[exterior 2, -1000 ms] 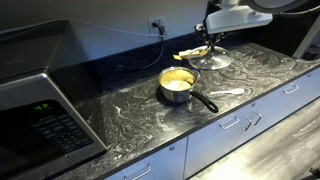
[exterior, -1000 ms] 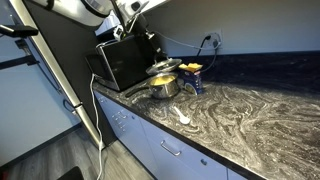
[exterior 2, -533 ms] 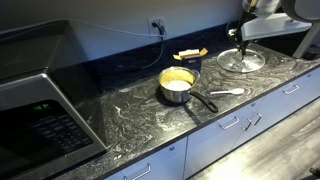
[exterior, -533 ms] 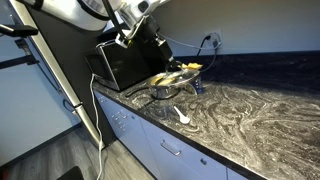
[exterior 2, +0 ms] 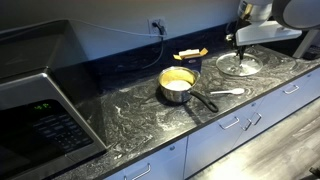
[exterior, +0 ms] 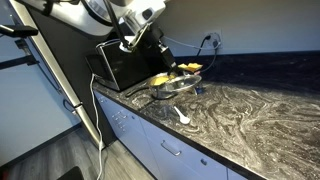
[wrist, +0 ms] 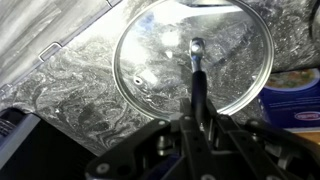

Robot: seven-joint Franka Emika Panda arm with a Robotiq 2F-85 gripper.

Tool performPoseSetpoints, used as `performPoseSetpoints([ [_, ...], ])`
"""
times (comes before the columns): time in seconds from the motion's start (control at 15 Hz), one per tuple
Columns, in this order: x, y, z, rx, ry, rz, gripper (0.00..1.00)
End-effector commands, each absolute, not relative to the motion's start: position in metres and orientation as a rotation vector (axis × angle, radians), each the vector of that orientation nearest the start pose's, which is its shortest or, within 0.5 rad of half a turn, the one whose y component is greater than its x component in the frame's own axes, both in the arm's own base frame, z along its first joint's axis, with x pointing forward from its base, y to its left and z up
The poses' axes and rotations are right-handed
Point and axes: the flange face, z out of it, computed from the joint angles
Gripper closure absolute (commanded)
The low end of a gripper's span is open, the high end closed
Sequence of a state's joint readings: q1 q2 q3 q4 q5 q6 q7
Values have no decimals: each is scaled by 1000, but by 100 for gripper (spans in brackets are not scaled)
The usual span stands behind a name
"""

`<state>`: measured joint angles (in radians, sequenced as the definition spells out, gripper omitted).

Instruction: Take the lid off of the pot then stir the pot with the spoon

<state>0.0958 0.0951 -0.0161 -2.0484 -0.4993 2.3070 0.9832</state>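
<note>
While its jaws pinch nearly shut on the centre knob of the lid [wrist: 150, 60], the gripper [wrist: 196, 117] points down at a slant, arm bent in from above. The pot [exterior 2: 176, 96] stands uncovered well apart from it, the spoon [exterior 2: 226, 92] lying between them. Lettering on a blue packet [wrist: 296, 100] beside the gripper is too blurred to read.

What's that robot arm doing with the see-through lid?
The robot's gripper is pinching the knob of the glass lid and holding it low over the counter, away from the pot. The pot sits open with yellow stuff inside. The white spoon lies beside it, not yet used for stirring.
</note>
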Motion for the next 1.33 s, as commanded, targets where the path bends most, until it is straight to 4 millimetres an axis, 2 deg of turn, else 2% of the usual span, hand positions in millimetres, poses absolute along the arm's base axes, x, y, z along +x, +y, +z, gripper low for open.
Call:
performPoseSetpoints([
  [0.0, 621, -2, 395, -3142, 1247, -574, 96],
  [0.4, 671, -82, 365, -2953, 1670, -609, 96],
  [0.73, 697, -129, 334, -2822, 1884, -581, 96],
  [1.0, 708, -154, 317, -2737, 1998, -562, 96],
  [1.27, 715, -163, 308, -2690, 2050, -555, 96],
])
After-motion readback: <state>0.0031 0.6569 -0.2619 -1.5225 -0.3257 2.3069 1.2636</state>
